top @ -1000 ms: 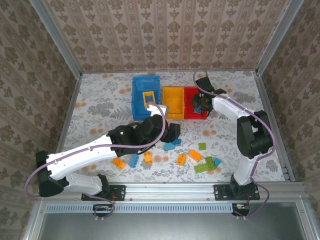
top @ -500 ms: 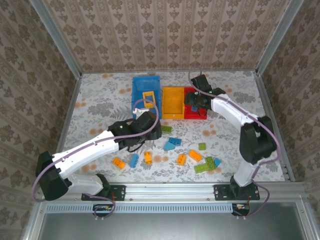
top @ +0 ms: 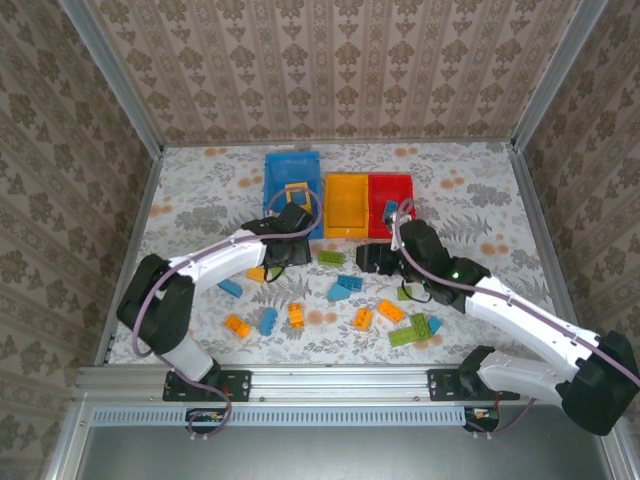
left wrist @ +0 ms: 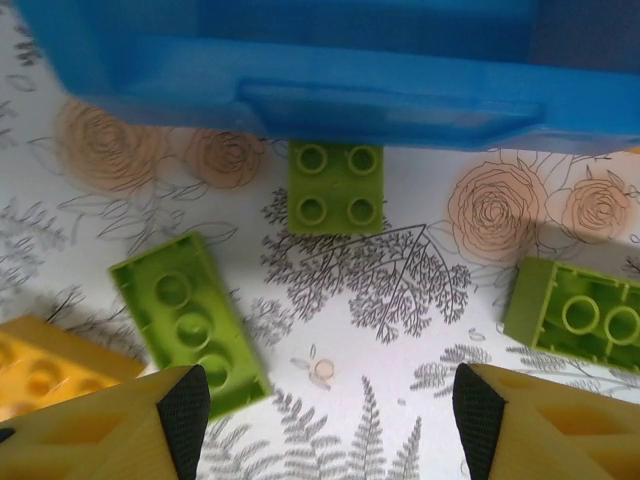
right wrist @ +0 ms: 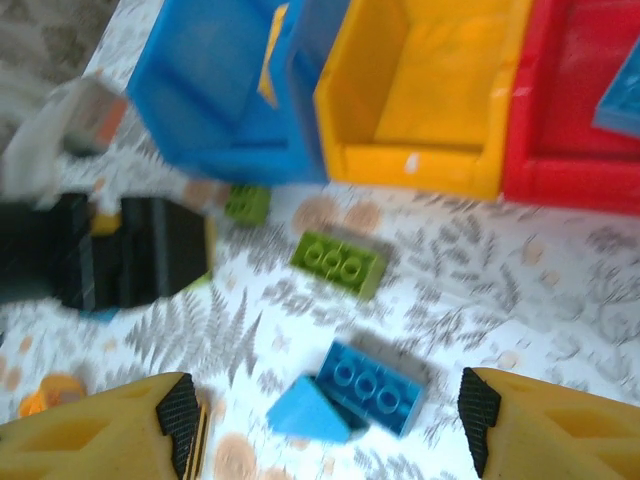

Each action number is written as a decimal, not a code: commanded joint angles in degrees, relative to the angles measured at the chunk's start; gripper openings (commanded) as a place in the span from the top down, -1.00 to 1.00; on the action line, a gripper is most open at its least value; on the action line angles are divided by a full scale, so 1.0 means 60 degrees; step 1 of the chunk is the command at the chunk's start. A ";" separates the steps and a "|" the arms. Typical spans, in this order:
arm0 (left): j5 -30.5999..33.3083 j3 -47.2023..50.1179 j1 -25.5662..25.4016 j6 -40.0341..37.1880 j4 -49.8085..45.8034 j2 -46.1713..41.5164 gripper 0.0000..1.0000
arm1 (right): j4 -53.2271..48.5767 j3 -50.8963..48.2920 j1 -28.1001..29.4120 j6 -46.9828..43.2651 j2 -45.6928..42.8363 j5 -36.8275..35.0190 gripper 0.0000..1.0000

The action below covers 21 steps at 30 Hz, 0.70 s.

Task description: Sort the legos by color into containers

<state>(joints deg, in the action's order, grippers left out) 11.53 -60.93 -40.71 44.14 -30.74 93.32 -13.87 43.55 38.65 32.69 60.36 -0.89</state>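
Observation:
My left gripper (left wrist: 330,415) hangs open and empty just in front of the blue container (left wrist: 300,60), low over the cloth. Below it lie a square green lego (left wrist: 335,187), a long green one (left wrist: 190,320) by the left finger, another green (left wrist: 590,315) and an orange one (left wrist: 40,365). My right gripper (right wrist: 325,420) is open and empty above a blue lego (right wrist: 370,385) and a blue sloped piece (right wrist: 305,410), with a green lego (right wrist: 338,262) beyond. The yellow container (right wrist: 430,90) and red container (right wrist: 580,110) stand behind; a blue lego (right wrist: 620,100) lies in the red one.
In the top view the blue bin (top: 275,195) holds a yellow frame (top: 296,190). Orange (top: 297,315), blue (top: 268,321) and green (top: 412,332) bricks are scattered along the near half of the table. The two grippers (top: 285,250) (top: 368,258) are close together mid-table.
The right gripper opened over the red bin, then pulled back to the middle of the table. The left gripper slid left to the blue bin's front wall.

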 commanded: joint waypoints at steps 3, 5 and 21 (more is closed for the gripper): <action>0.0020 -0.0549 0.0198 -0.0470 0.0483 0.0773 -0.37 | 0.0193 -0.0361 0.0360 0.0493 -0.1069 0.0363 -0.47; 0.0077 -0.0692 0.0284 -0.0570 0.0534 0.1075 -0.38 | 0.0181 -0.0471 0.0380 0.0670 -0.1342 0.0326 -0.48; 0.0469 -0.1423 0.0578 -0.1178 0.0739 0.2518 -0.15 | 0.0228 -0.0373 0.0556 0.0915 -0.1273 0.0404 -0.48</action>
<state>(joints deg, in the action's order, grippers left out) 12.49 -67.29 -37.76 38.85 -26.52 107.42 -13.41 41.50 41.54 37.54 52.40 0.54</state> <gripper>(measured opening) 0.576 0.741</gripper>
